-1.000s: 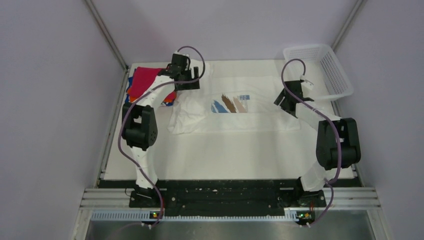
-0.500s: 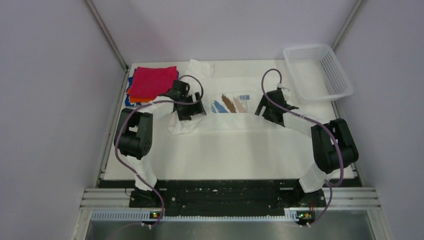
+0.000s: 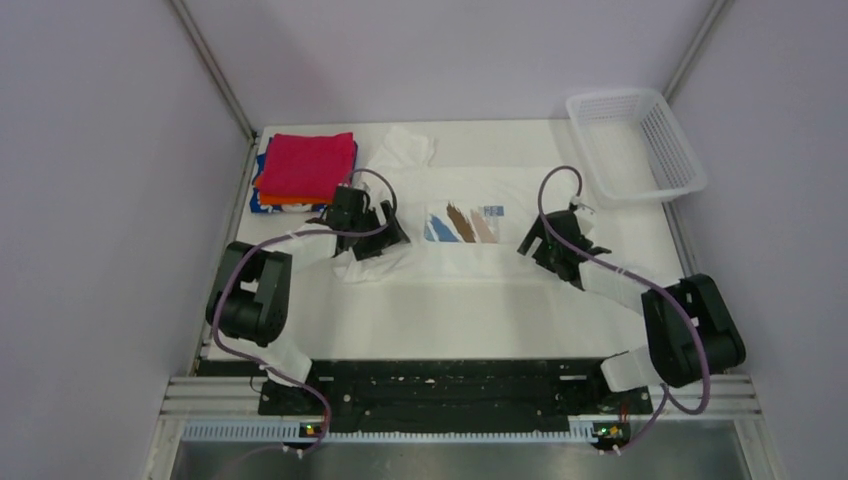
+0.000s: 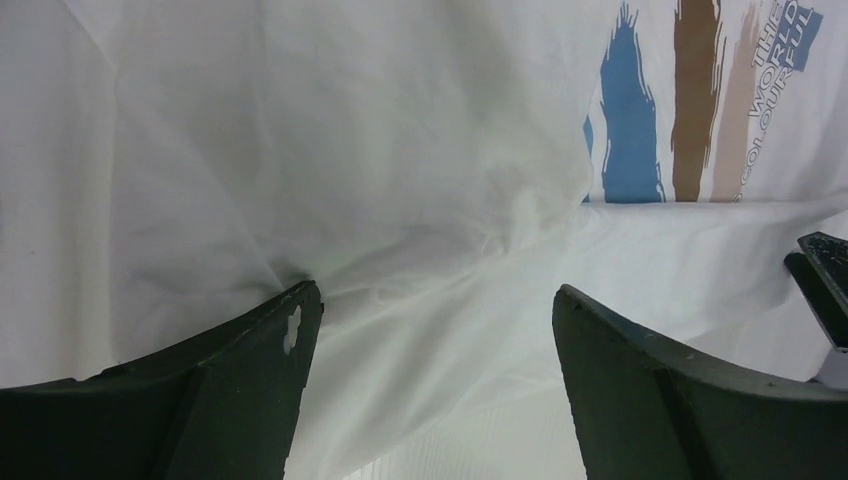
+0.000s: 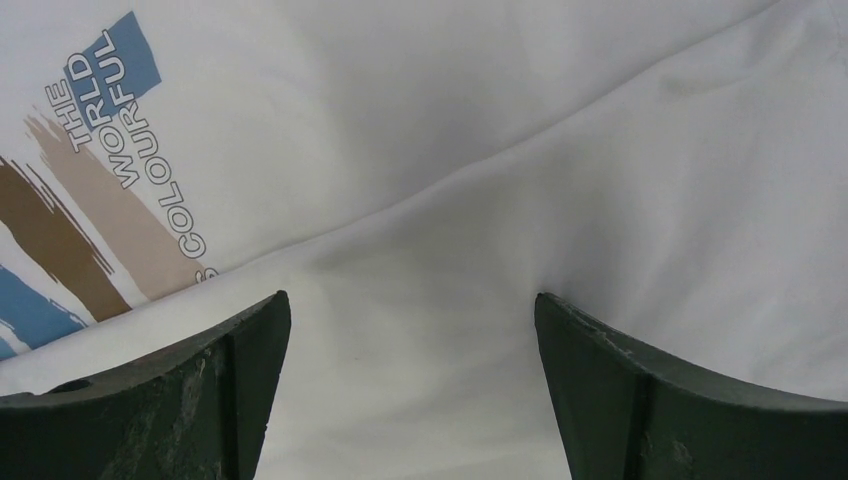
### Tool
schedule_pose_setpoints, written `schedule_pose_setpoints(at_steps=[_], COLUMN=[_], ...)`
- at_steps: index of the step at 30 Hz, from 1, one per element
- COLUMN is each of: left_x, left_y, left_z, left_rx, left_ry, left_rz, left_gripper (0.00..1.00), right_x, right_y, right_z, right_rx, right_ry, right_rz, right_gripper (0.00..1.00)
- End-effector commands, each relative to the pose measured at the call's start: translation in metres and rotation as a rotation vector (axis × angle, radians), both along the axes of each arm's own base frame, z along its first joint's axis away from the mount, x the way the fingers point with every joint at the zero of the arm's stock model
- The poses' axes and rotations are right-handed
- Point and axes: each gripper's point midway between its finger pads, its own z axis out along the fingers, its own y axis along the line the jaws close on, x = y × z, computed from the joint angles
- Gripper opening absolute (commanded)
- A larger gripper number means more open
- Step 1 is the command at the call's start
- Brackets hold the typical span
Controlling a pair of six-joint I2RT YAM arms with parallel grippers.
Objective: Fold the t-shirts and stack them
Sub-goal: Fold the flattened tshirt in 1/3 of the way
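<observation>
The white t-shirt (image 3: 500, 255) with blue and brown brush-stroke stripes (image 3: 460, 225) lies spread across the table's middle, with a fold line running just below the stripes. My left gripper (image 3: 392, 238) is open and low over the shirt's left part; its wrist view shows wrinkled cloth between the fingers (image 4: 435, 290) and the stripes (image 4: 650, 120) at the upper right. My right gripper (image 3: 530, 240) is open over the shirt's right part, the fold between its fingers (image 5: 412, 297). A folded magenta-red shirt (image 3: 308, 163) tops a stack with orange (image 3: 290, 198) and blue (image 3: 258, 200) ones at the far left.
A white plastic mesh basket (image 3: 640, 140) stands at the far right corner. A loose white sleeve (image 3: 405, 145) sticks out past the shirt's far edge. Metal frame posts and walls close in the table on both sides.
Both grippers have come from the shirt's far edge toward the near side and dropped low over the cloth. The magenta-red stack and the far sleeve, earlier partly hidden by the left arm, now show more fully.
</observation>
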Motion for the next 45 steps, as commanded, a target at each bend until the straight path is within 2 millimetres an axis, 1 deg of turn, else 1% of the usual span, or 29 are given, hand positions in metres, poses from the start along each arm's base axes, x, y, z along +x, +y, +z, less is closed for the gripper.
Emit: schedule_pose_setpoints(at_steps=[1,3,6,9,11,15,18,24,27,29,31,33,35,37,39,40,41,42,45], left_x=[-0.072,-0.097,-0.135,-0.16,-0.174,-0.187,-0.188,-0.168,-0.167,-0.168,-0.166,-0.16,-0.15,-0.136,-0.116,-0.102,-0.09,-0.078,-0.041], left_y=[0.013,0.017,0.027,0.031,0.029,0.045,0.051,0.045,0.045,0.047,0.048,0.044,0.035,0.024,0.018,0.016,0.018,0.018,0.017], left_z=[-0.03,-0.031,-0.037,-0.034,-0.031,-0.03,-0.03,-0.02,-0.017,-0.016,-0.01,0.005,0.026,0.051,0.075,0.091,0.096,0.106,0.125], left_rx=[0.055,0.078,0.128,0.153,0.15,0.19,0.203,0.201,0.215,0.225,0.233,0.217,0.182,0.154,0.149,0.149,0.18,0.193,0.229], left_ry=[0.161,0.182,0.215,0.215,0.216,0.189,0.172,0.116,0.124,0.126,0.118,0.086,0.034,-0.035,-0.113,-0.165,-0.187,-0.202,-0.203], left_rz=[0.038,0.055,0.093,0.119,0.13,0.209,0.231,0.227,0.229,0.228,0.227,0.209,0.174,0.13,0.125,0.132,0.142,0.152,0.155], left_gripper=[0.91,0.91,0.91,0.91,0.91,0.91,0.92,0.92,0.92,0.92,0.92,0.92,0.92,0.93,0.93,0.93,0.96,0.97,0.97], right_x=[-0.09,-0.109,-0.13,-0.147,-0.157,-0.174,-0.183,-0.188,-0.187,-0.182,-0.171,-0.153,-0.132,-0.115,-0.1,-0.093,-0.087,-0.08,-0.062], right_y=[-0.008,-0.009,-0.006,-0.001,0.001,-0.003,-0.004,0.001,0.0,-0.002,-0.001,0.002,0.005,0.011,0.014,0.011,0.009,0.006,0.011], right_z=[-0.039,-0.041,-0.039,-0.034,-0.031,-0.027,-0.027,-0.024,-0.022,-0.017,-0.004,0.018,0.046,0.074,0.096,0.104,0.111,0.118,0.139], right_rx=[0.004,0.021,0.049,0.067,0.079,0.085,0.106,0.146,0.142,0.128,0.119,0.126,0.138,0.153,0.146,0.134,0.126,0.109,0.076], right_ry=[0.242,0.265,0.272,0.278,0.289,0.299,0.297,0.284,0.279,0.26,0.213,0.12,0.001,-0.111,-0.196,-0.229,-0.258,-0.291,-0.344], right_rz=[-0.002,0.013,0.038,0.062,0.065,0.044,0.037,0.046,0.042,0.038,0.047,0.048,0.049,0.078,0.094,0.081,0.061,0.045,0.068], right_gripper=[0.91,0.91,0.91,0.91,0.91,0.91,0.91,0.91,0.91,0.92,0.92,0.95,0.98,0.99,0.99,0.99,0.99,0.99,0.99])
